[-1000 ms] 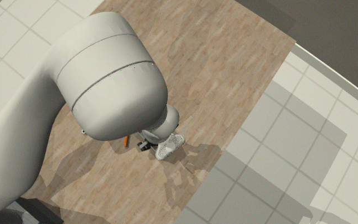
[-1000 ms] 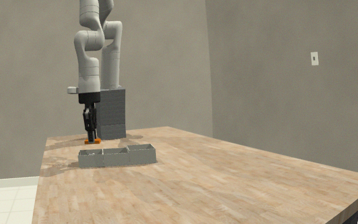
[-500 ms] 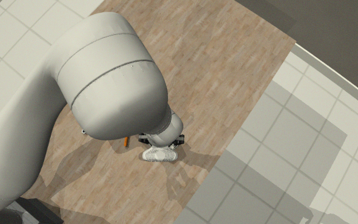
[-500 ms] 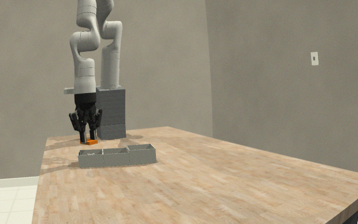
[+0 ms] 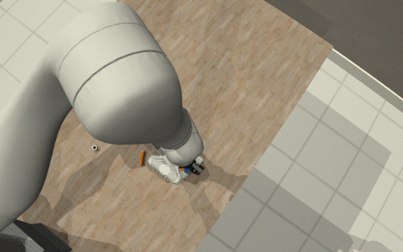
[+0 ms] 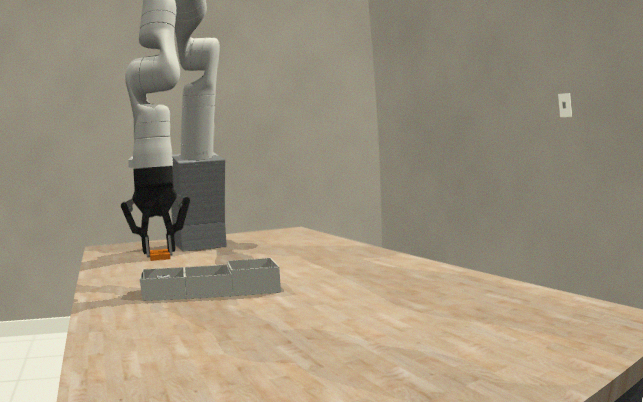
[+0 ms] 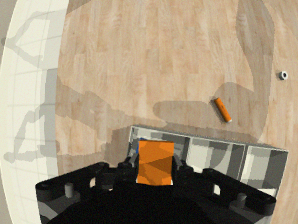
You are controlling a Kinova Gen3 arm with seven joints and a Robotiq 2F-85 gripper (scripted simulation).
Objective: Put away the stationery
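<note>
The orange block (image 5: pixel 182 169) (image 6: pixel 160 255) (image 7: pixel 155 162) is plain and boxy, with flat faces, one shaded darker in the wrist view. It is pinched between the fingers of the gripper (image 5: pixel 193 168) (image 6: pixel 160 245) (image 7: pixel 155 165), at their tips, raised off the wooden table (image 5: pixel 244 94) (image 6: pixel 364 310) (image 7: pixel 150 50). In the exterior view it shows left of centre, higher than the leftmost grey bin (image 5: pixel 185 175) (image 6: pixel 163 290) (image 7: pixel 132 131), which is square-cornered and thin-walled. An orange stick (image 5: pixel 141 158) (image 7: pixel 222 110) lies on the pale wood grain, right of centre in the wrist view
</note>
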